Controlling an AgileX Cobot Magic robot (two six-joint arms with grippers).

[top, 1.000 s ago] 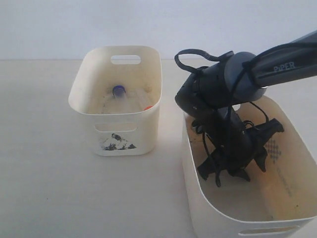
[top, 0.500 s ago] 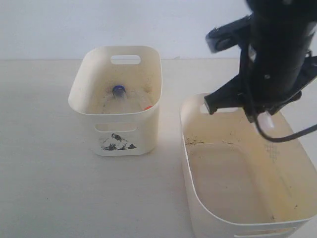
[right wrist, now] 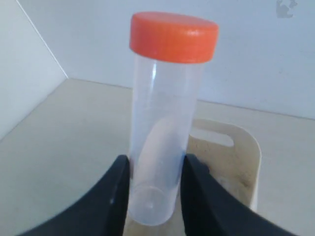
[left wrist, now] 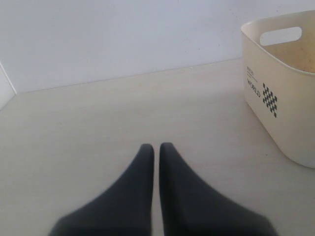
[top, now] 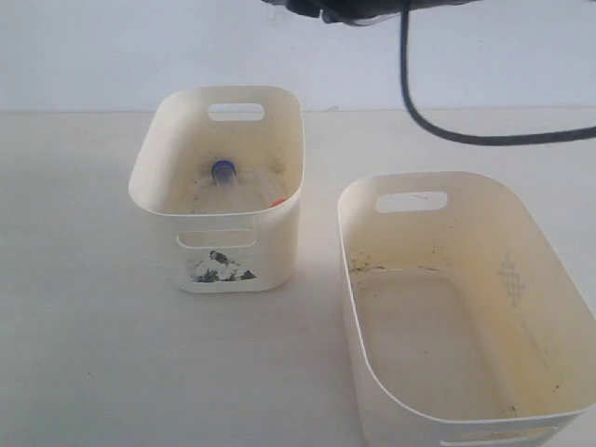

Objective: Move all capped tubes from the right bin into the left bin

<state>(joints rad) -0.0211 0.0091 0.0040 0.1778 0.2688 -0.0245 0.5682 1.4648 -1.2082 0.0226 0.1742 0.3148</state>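
Observation:
My right gripper is shut on a clear capped tube with an orange cap, held upright between both fingers. Behind it in the right wrist view lies the end of a cream bin with a handle slot. In the exterior view the left bin with sticker remains holds a blue-capped tube and an orange cap. The right bin shows no tubes inside. Only a dark part of the right arm shows at the top edge. My left gripper is shut and empty above the table.
A black cable hangs from the arm above the table behind the right bin. In the left wrist view a cream bin with a printed checker label stands to one side. A white wall backs the table.
The right arm rose out of the right bin with the orange-capped tube and left the exterior view through the top edge. Both bins stayed put.

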